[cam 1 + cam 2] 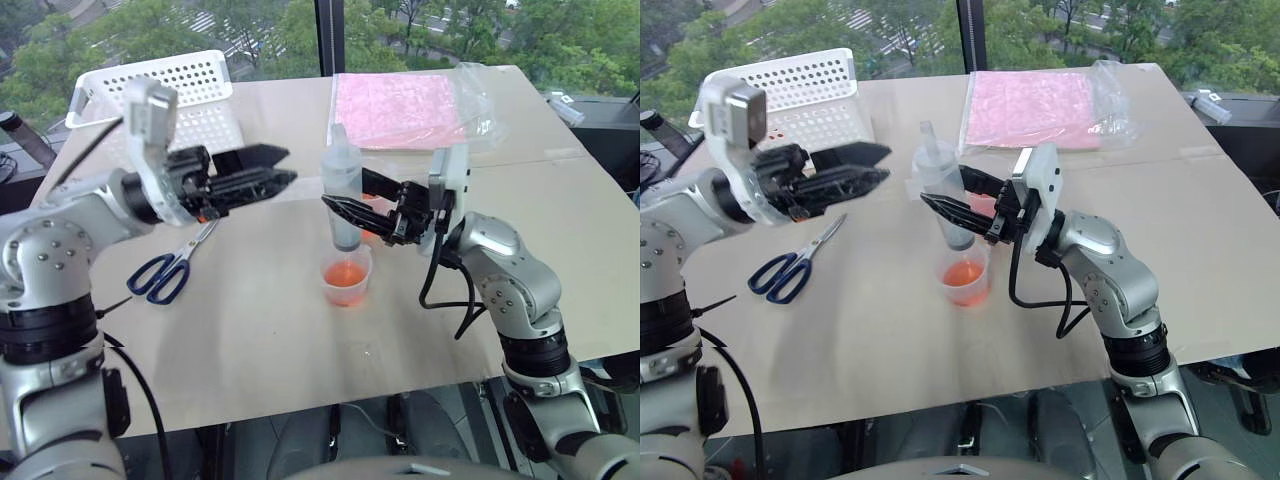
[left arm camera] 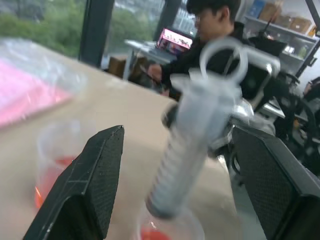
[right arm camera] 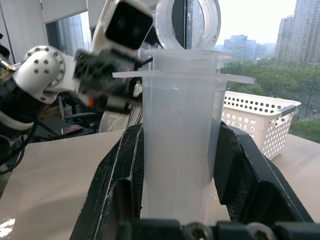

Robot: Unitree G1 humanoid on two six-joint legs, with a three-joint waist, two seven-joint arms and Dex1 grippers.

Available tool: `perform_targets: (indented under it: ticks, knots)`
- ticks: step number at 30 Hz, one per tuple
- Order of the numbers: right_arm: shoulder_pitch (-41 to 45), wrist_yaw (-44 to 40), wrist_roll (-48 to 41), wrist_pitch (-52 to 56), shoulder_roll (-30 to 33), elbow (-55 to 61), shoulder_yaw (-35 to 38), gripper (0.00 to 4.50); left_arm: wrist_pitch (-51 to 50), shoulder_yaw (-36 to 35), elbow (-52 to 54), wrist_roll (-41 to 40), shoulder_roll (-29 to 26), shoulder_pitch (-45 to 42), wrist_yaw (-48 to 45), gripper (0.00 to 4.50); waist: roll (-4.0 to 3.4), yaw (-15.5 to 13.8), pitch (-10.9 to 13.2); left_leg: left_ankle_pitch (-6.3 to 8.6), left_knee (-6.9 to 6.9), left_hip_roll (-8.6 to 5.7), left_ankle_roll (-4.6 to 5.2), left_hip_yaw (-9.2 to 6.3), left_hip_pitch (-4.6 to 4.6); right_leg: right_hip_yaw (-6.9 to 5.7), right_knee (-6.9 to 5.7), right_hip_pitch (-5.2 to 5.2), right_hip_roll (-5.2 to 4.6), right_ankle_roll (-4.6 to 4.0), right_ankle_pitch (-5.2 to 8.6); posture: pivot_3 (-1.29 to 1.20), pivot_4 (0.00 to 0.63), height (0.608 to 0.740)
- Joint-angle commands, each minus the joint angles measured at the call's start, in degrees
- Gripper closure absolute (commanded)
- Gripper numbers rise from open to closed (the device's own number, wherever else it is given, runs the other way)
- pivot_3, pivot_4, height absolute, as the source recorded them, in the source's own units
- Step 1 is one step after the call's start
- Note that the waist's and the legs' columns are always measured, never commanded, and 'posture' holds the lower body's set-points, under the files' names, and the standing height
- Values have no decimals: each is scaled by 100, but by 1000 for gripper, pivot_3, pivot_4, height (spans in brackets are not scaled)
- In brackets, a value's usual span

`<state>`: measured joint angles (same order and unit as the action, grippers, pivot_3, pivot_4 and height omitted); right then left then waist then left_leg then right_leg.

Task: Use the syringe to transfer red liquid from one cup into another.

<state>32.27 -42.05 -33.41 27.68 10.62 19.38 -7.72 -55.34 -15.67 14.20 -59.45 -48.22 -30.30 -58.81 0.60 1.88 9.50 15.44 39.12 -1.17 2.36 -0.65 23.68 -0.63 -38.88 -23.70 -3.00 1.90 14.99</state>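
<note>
The right claw (image 1: 345, 210) pinches the syringe (image 1: 341, 196) by its clear barrel, one black finger on either side, and holds it upright above the smaller cup (image 1: 347, 277). The syringe's lower end points down into the mouth of that cup, which stands on the table (image 1: 260, 330) with a shallow pool of red liquid (image 1: 347, 274) in its bottom. The plunger looks pushed well in, its ring handle sitting close above the barrel's flange (clearest in the right wrist view).

The left claw (image 1: 285, 167) is spread apart, its two black fingers (image 2: 90, 180) wide of the syringe and not touching it; it hangs in the air just to the left of the syringe's upper half, pointing toward it.

Just behind the syringe and the right claw stands the taller beaker (image 2: 56, 159), partly hidden, with red liquid low inside it.

Blue-handled scissors (image 1: 172, 264) lie flat on the table below the left arm. A white perforated basket (image 1: 190, 85) sits at the far left of the table, and a clear bag with a pink sheet (image 1: 400, 108) lies at the far middle. A person (image 2: 215, 35) sits beyond the table.
</note>
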Motion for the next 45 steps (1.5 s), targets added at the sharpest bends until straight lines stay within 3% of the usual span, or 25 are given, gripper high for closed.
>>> perform_targets:
  ticks: [1, 12, 14, 18, 22, 23, 24, 28, 29, 34, 38, 41, 45]
  knots:
    - [198, 52, -252, 51, -33, 263, 129, 3007, 521, 182, 467, 384, -61, 249, -230, 982, 0, -7, 0, 0, 0, 0, 0, 1, 0, 0, 0, 0, -1, 0, 0, 0, 150, 740]
    - [347, 128, -584, 273, 45, 416, 90, 3007, 1245, 859, 338, 936, 628, -100, -110, 982, 0, -85, 0, 0, 0, -1, 0, 2, 1, 0, 0, 0, -1, 0, 0, 0, 150, 740]
    - [342, 140, -592, 359, 85, 424, 55, 3007, 1261, 939, 374, 911, 761, -147, -114, 1513, 0, -99, 0, 0, 0, 0, 1, 2, 1, 0, 1, 0, 0, 0, 0, 0, 150, 740]
    - [323, 211, -527, 467, 163, 442, 11, 3033, 1218, 930, 412, 827, 899, -170, -73, 3081, 0, -96, 0, 0, -1, 0, 1, 3, 1, 1, 1, 0, 0, 0, 0, 0, 150, 740]
    - [382, 260, -560, 671, 352, 232, 148, 3139, 1269, 770, 274, 892, 807, -124, -159, 3186, 0, -96, 0, 0, 0, 0, 1, 3, 1, 1, 0, 0, 1, 0, 0, 0, 150, 740]
    - [387, 232, -538, 642, 421, 201, 185, 2140, 1228, 697, 252, 843, 794, -114, -138, 3186, 0, -99, 0, 0, 0, 0, 1, 2, 1, 0, 1, 0, 1, 0, 0, 0, 150, 740]
    - [393, 211, -543, 635, 482, 222, 214, 2101, 1179, 637, 243, 784, 783, -102, -122, 3186, 0, -100, 0, 0, 0, 0, 1, 2, 1, 0, 1, 0, 1, 0, 0, 0, 150, 740]
    - [422, 143, -574, 622, 806, 514, 308, 305, 939, 393, 242, 510, 732, -44, 17, 3186, 0, -104, 0, 1, 0, 0, 2, 2, 2, 0, 2, 0, 0, 0, 0, 0, 150, 740]
    - [420, 80, -598, 602, 918, 623, 359, 126, 862, 333, 239, 445, 705, -34, 71, 3186, 0, -105, 0, 1, 0, 0, 1, 1, 2, -1, 2, 0, 0, 0, 0, 0, 150, 740]
    - [359, 50, -724, 652, 1487, 1003, 816, 126, 218, -86, 53, 42, 502, -60, 653, 3186, 0, -109, 0, 1, 0, 0, 2, 1, 3, -1, 2, 0, -1, 0, 0, 0, 150, 740]
    - [-252, -579, -630, 556, 2587, 1473, 1184, 126, -677, -295, -150, -236, 73, -339, 1377, 3186, 9, -151, 3, 3, 1, 0, 5, -7, 8, -8, 6, 1, -2, 1, 1, 0, 150, 740]
    - [-1106, -971, -820, 442, 3250, 1926, 1821, 126, -1751, -59, -882, -306, -678, -755, 1274, 3186, 12, -131, 6, 5, 1, -1, 8, -5, 9, -7, 7, 2, -3, 1, 1, 0, 150, 740]
    - [-1701, -867, -864, 313, 3404, 2225, 2155, 126, -2169, 811, -1274, 102, -1134, -1074, 815, 3186, 12, -106, 5, 17, 0, 0, 29, -1, 1, -5, 4, 5, 2, 3, 2, 0, 150, 740]
